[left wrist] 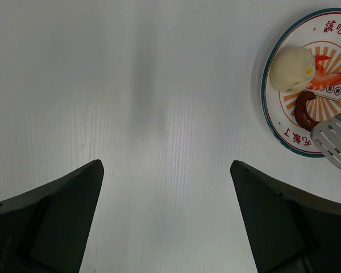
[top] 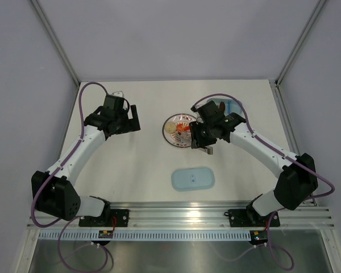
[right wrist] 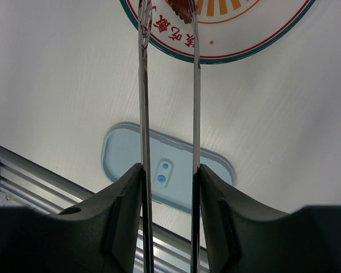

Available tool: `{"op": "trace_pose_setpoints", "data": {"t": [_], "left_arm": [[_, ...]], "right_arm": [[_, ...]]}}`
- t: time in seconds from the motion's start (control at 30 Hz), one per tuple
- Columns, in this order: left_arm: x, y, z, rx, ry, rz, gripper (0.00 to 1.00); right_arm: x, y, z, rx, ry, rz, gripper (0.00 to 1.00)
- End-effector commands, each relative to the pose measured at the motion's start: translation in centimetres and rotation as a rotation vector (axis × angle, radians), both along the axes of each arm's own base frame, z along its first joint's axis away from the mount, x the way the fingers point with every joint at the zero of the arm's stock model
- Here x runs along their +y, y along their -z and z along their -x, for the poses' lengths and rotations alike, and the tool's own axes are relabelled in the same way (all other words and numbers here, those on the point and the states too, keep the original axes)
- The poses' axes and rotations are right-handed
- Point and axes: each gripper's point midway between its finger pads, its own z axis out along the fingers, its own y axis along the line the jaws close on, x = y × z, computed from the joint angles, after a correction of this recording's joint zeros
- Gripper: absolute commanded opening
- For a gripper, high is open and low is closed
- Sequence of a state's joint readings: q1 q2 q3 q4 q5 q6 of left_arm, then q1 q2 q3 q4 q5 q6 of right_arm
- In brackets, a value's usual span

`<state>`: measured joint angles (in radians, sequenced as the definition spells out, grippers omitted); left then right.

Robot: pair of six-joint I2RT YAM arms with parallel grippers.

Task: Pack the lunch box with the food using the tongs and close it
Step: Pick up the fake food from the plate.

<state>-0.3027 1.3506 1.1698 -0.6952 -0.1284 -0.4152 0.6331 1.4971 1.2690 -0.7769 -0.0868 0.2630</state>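
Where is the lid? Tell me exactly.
In the top view the lid lies flat toward the near edge, slightly right of centre, on the near side of the plate. The right wrist view shows it behind the tongs.

White table (top: 136, 170), faint wood grain, soft even light with mild glare. Plain pale grey wall (top: 176, 34) behind the table, matching left panel (top: 17, 85) and right panel (top: 329, 85) beside it. Thin metal posts (top: 54, 37) rise from the table's back corners. Aluminium rail (top: 182, 213) along the table's near edge.
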Motion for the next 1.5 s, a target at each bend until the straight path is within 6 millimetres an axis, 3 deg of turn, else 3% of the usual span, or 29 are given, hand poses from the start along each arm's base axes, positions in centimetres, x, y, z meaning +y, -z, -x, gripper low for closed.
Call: {"op": "trace_pose_setpoints", "data": {"t": [0.0,0.27,0.57,0.7,1.0,1.23,1.47], "left_arm": [[0.2,-1.6,-0.7,-0.059,-0.01,-0.001,0.99],[0.1,-1.4,-0.7,-0.054,-0.011,0.002,0.99],[0.0,-1.5,-0.8,-0.055,-0.009,0.005,0.99],[0.0,-1.4,-0.9,-0.053,-0.009,0.005,0.99],[-0.1,-1.3,-0.9,-0.05,-0.005,0.011,0.99],[-0.2,-1.2,-0.9,-0.048,-0.004,0.011,0.99],[-0.2,-1.3,-1.1,-0.053,-0.003,0.011,0.99]], "right_arm": [[0.5,-0.4,-1.1,-0.053,-0.02,0.008,0.5],[0.0,1.6,-1.4,-0.044,-0.019,0.083,0.51],[0.8,2.6,-1.5,-0.04,-0.048,0.096,0.51],[1.0,2.8,-1.5,-0.032,-0.053,0.102,0.46],[0.1,0.7,-1.5,-0.077,-0.021,0.113,0.26],[-0.4,-2.7,-1.0,-0.129,-0.007,0.076,0.16],[-3.1,-5.4,-2.5,-0.24,0.099,0.148,0.16]]}}
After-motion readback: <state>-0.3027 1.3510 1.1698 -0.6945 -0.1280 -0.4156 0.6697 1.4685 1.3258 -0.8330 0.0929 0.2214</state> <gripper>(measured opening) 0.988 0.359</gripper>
